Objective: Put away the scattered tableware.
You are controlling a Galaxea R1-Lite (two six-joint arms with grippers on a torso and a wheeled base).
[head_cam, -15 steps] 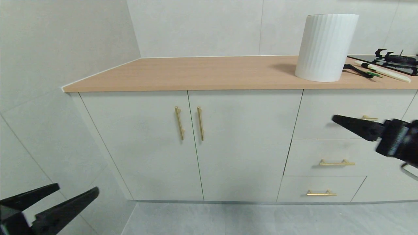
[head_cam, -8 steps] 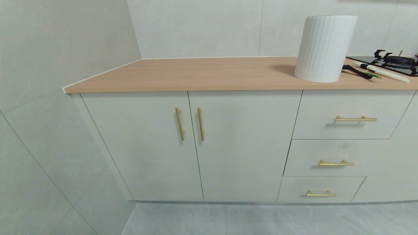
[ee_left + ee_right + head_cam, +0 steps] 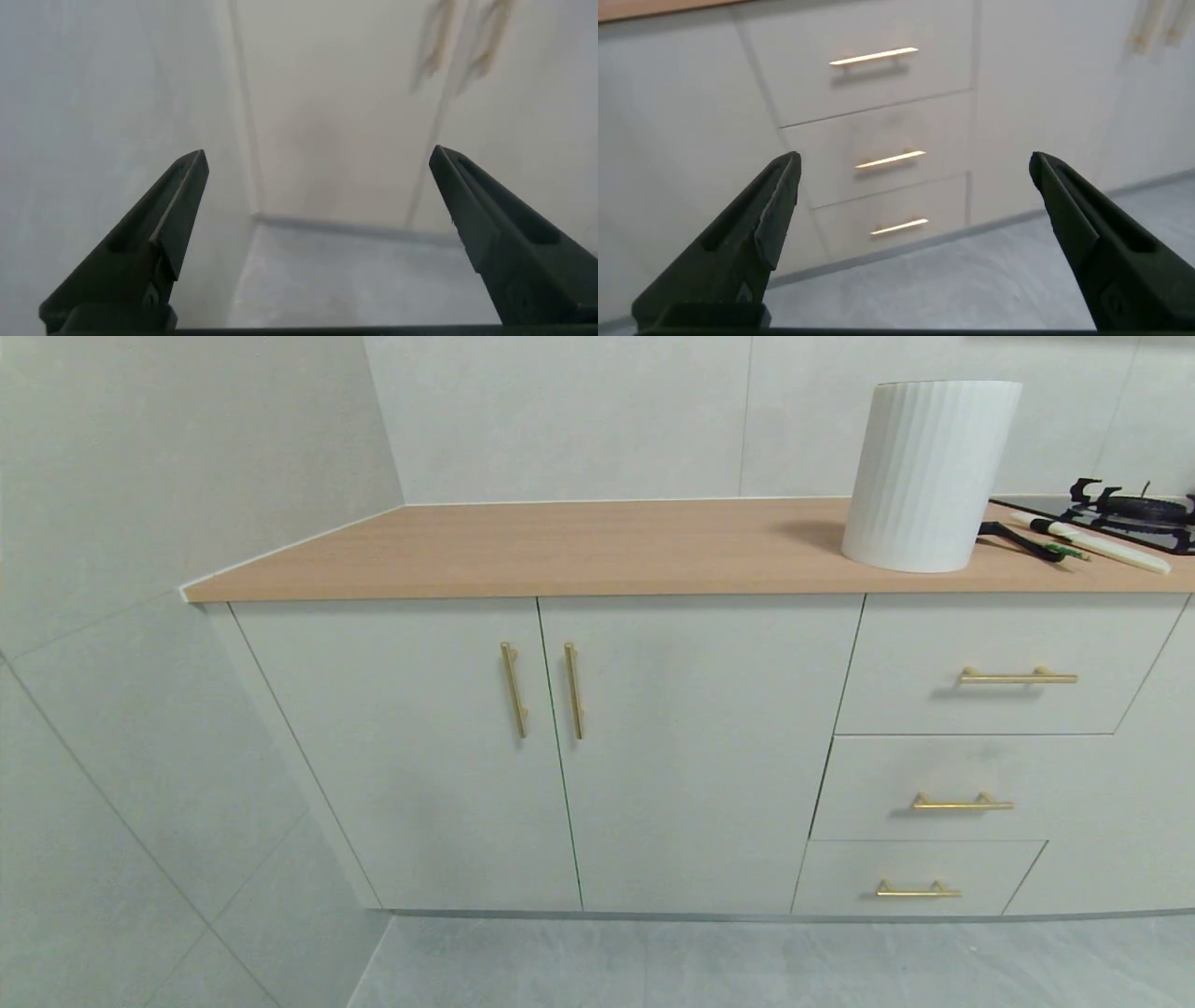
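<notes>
Tableware (image 3: 1102, 545) lies loose on the countertop (image 3: 579, 546) above the cabinet (image 3: 560, 756), between the white ribbed container (image 3: 929, 476) and the stove (image 3: 1134, 509). Since a second ago we have drawn both arms back and low. The left gripper (image 3: 316, 155) and right gripper (image 3: 913, 159) hang empty, jaws apart, facing the cabinet fronts, so we judge collecting has yet to begin. We find no readable writing.
</notes>
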